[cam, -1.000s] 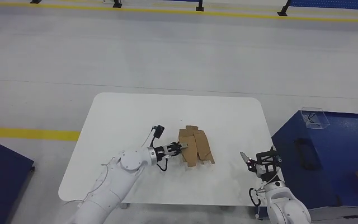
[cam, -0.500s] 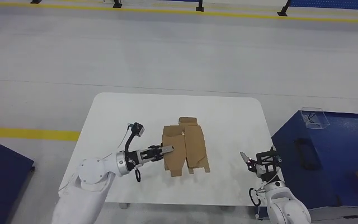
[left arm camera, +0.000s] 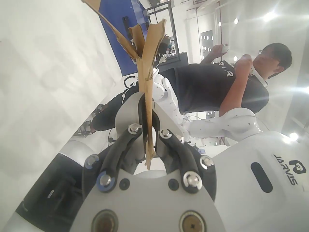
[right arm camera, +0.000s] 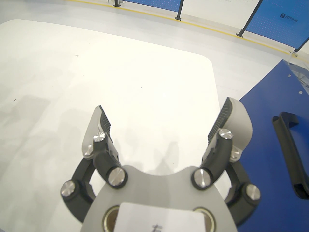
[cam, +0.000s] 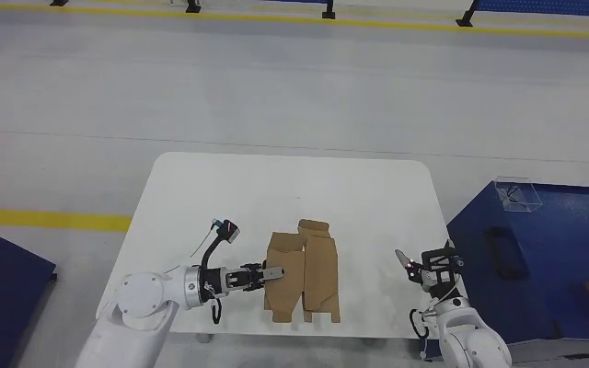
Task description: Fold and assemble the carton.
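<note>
my left gripper (cam: 268, 272) pinches the carton (cam: 308, 276) at its 9 o'clock edge. my right gripper (cam: 423, 260) hangs spread at 3 o'clock, well apart. the carton has slid toward 6 o'clock and opened flatter, which suits creasing. caution: its near edge lies close to the table (cam: 368, 189) rim. open room lies toward 12 o'clock.

Bright, even light washes the white surface (cam: 368, 193), leaving only soft, faint shadows. Ceiling lamps (left arm camera: 269, 16) flare into glare in the left wrist view.
</note>
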Controlling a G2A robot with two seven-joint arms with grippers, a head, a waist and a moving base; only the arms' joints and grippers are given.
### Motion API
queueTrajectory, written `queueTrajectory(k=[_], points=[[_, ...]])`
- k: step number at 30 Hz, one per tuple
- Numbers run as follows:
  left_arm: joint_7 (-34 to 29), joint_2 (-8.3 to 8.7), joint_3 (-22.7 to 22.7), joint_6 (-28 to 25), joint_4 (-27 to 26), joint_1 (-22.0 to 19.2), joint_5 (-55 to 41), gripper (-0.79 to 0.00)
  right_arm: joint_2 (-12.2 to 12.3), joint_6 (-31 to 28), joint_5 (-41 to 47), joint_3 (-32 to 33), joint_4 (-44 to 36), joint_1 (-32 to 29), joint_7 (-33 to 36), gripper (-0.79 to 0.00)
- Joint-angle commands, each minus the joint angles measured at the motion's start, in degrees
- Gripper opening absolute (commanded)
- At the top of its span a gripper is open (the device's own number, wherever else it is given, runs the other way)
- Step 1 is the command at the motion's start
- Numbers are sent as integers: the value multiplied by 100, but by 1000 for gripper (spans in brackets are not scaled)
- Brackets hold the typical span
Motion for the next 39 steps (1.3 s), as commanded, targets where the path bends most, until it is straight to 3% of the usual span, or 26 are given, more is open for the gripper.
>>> queueTrajectory(k=[1, 6, 12, 14, 18, 22, 24, 25, 29, 36, 37, 39], points=[[0, 0, 0, 0, 0, 0, 0, -785, 0, 0, 0, 0, 0, 0, 0, 0], [0, 0, 0, 0, 0, 0, 0, -785, -3, -95, 125, 3, -27, 0, 18, 0], [0, 0, 0, 0, 0, 0, 0, -785, 64, -1528, 2034, 649, -339, 23, 1220, 0], [0, 0, 0, 0, 0, 0, 0, -785, 103, -2002, 2828, 837, -348, 107, 1976, 0], [0, 0, 0, 0, 0, 0, 0, -785, 229, -2740, 4697, 964, -12, 583, 4238, 0], [59, -1, 12, 11, -16, 22, -16, -785, 369, -2783, 6926, 625, 815, 1589, 6916, 0], [163, 6, 20, 44, -67, 61, -19, -785, 418, -2620, 7757, 496, 1223, 2066, 7809, 0], [253, 16, 8, 45, -117, 84, 60, -785, 461, -2265, 8266, 311, 1401, 2374, 8165, 0], [359, 40, 12, 37, -199, 149, 61, -785, 606, -1647, 9363, -215, 1722, 2950, 8784, 0], [912, 54, 101, -75, -373, 163, 339, -785, 832, -1630, 10363, -1316, 2235, 3600, 8800, 0], [943, 48, 175, -65, -432, 173, 332, -785, 860, -1630, 10434, -1447, 2291, 3693, 8800, -52], [995, 40, 273, -23, -494, 142, 263, -785, 913, -1630, 10502, -1643, 2340, 3840, 8800, -74]])
